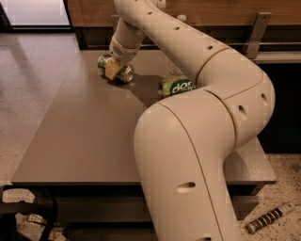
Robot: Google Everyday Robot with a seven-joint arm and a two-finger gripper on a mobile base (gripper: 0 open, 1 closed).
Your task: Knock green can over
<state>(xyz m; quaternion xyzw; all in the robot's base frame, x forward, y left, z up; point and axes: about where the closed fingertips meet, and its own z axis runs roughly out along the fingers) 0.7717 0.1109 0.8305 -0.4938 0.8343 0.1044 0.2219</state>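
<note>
We see first the robot's cream-coloured arm (188, 155), which fills the right half of the view. It rises from the lower edge, bends at a thick elbow on the right and reaches back toward the far left of the table. The grey-brown table (80, 132) under it is a broad flat slab, with a pale speckled floor (28, 94) on its left and a dark wood wall (211, 9) behind it.

Just beside the arm's upper segment, near the middle of the far half of the table, lies a flat green snack bag (178, 86) with white lettering, partly covered by the arm.

The green can (123, 73) is at the far left corner area of the table, well apart from the bag. It lies on its side, not upright, with its long axis running from upper left to lower right. Its side shows a green-and-white pattern. The end turned toward us at the lower right is a silver metal disc, while the far end shows darker green. A shadow spreads on the table to its right.

The gripper (113, 68) sits right on the can, at the end of the pale wrist coming down from above. A tan part of it lies across the can's middle, touching it. Whether the pincer is spread, pressed together or pinching the can, we are unable to say.

On the floor at the lower right lies a small striped tool (270, 219).
</note>
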